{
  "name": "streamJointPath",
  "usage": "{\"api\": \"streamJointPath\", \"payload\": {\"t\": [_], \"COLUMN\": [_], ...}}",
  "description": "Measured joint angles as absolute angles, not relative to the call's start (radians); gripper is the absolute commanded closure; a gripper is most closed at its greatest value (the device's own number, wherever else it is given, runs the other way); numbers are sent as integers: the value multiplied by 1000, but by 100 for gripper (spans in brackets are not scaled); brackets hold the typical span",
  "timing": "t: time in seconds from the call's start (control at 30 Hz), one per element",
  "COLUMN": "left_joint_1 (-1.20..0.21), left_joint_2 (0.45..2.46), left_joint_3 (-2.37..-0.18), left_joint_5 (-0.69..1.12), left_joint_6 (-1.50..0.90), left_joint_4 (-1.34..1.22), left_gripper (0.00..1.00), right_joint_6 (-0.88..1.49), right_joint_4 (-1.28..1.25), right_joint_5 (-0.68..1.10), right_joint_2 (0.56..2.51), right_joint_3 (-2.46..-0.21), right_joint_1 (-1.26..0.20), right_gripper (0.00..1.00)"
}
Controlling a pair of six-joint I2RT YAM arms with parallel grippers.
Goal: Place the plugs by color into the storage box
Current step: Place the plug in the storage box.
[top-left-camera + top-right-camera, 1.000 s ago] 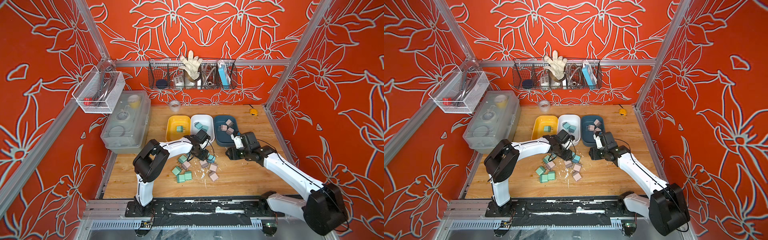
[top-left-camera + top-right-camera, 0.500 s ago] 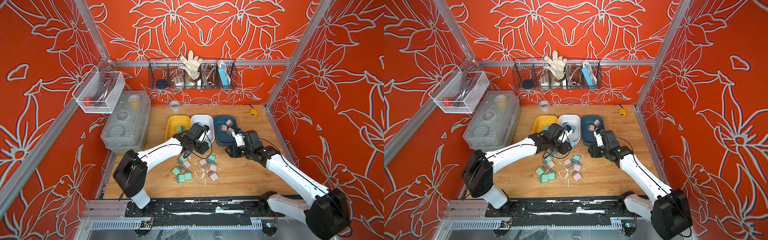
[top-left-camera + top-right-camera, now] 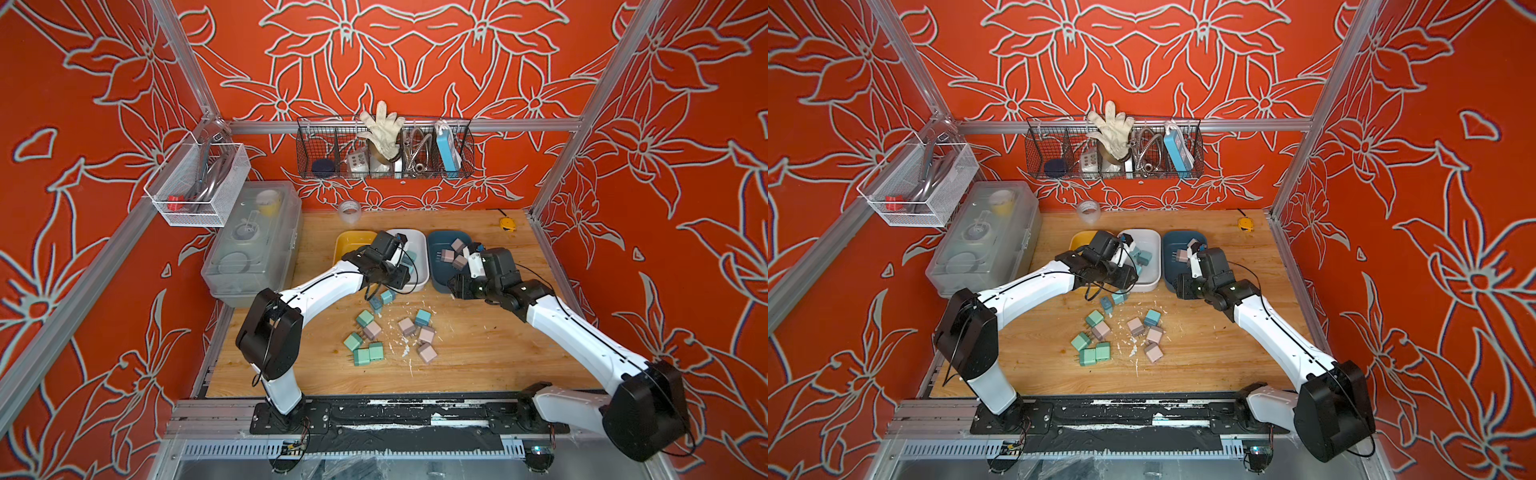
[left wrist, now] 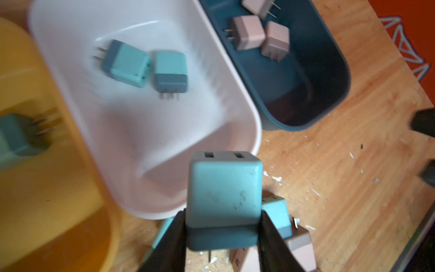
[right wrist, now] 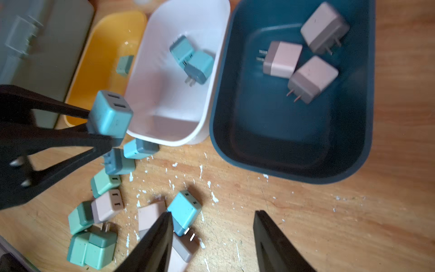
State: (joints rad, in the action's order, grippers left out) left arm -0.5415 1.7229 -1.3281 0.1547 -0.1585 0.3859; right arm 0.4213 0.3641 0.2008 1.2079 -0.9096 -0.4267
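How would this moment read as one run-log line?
left tool: shut on teal plug, near white tray | right tool: open, empty | white tray: two teal plugs | dark blue tray: three pink plugs

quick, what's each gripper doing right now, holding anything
left gripper: closed on a teal plug
right gripper: open, holding nothing

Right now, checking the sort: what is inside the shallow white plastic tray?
Two teal blue cube-shaped plugs lie touching in the white tray; the left arm covers part in both top views.
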Motion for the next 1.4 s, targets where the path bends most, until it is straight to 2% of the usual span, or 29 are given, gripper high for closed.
{"api": "streamJointPath", "payload": {"t": [0.13,0.57,1.07,1.4], "left_joint_1": [-497,-505,-505,-503], "left_joint_2": [1750,1947,2001,1950], "left_joint_3": [-1390,-1553,-1614,-1565], "left_joint_5": [165,187,213,268], "left_joint_6": [-157,-110,-86,-97], "left_joint_4": [384,431,505,487], "left_gripper": [69,68,67,66], "right_joint_6": [413,395,440,410], "right_joint_4": [355,374,350,388], "right_joint_5": [192,212,266,232], "right_joint_2": [1215,1384,1435,1345], "right_joint_3": [-958,-1015,-1116,-1138], "right_joint_1": [-427,-427,-426,-426], "right_gripper": [40,40,41,40]}}
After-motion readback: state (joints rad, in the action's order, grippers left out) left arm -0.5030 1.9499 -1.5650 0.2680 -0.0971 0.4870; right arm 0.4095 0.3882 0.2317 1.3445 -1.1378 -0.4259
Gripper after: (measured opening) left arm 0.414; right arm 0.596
